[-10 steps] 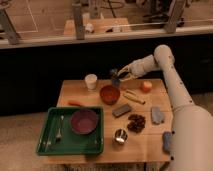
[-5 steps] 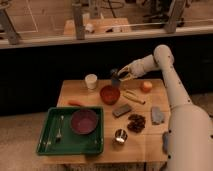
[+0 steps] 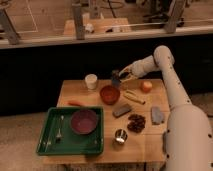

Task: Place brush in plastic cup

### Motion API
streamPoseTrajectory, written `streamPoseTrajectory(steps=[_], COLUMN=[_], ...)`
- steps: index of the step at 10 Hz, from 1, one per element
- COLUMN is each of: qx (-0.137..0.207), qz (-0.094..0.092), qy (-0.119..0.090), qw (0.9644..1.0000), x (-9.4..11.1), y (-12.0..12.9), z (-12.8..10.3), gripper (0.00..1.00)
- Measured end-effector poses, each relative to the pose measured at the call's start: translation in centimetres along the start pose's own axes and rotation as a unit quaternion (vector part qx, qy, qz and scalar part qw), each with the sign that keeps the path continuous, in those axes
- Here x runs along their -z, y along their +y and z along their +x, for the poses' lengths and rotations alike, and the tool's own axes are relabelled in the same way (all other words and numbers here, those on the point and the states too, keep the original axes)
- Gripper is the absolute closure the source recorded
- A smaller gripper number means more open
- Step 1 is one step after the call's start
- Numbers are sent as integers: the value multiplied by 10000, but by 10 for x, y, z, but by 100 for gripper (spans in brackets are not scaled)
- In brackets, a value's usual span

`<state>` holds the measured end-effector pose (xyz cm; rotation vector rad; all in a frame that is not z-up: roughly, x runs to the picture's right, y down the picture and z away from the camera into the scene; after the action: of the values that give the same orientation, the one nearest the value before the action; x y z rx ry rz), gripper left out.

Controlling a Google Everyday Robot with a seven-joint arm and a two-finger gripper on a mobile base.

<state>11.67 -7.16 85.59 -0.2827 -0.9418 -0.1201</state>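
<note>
At the table's far edge, just behind the red bowl (image 3: pixel 109 94), my gripper (image 3: pixel 121 77) is shut on the dark brush (image 3: pixel 116 75). The arm reaches in from the right. Its fingers sit right over the small dull-blue plastic cup (image 3: pixel 116 82), and the brush's lower end hangs at the cup's mouth. Brush and cup blend together there, so I cannot tell whether the brush touches the cup or how deep it reaches.
A cream cup (image 3: pixel 90 81) stands left of the blue one. Right of the gripper are an orange fruit (image 3: pixel 146 86) and a pale long item (image 3: pixel 133 95). Nearer lie a grey block (image 3: pixel 121 109), a brown clump (image 3: pixel 135 122), a grey cloth (image 3: pixel 157 115), a metal cup (image 3: pixel 120 135), a carrot (image 3: pixel 76 103) and a green tray (image 3: pixel 45 142) holding a purple bowl.
</note>
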Motion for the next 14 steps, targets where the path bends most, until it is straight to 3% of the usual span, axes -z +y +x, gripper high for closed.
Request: streamPoseTrajectory(steps=[14], qx=[-144], qz=[-127], qy=[177], qw=[9997], x=[-9], y=[2], z=[16], gripper=[100])
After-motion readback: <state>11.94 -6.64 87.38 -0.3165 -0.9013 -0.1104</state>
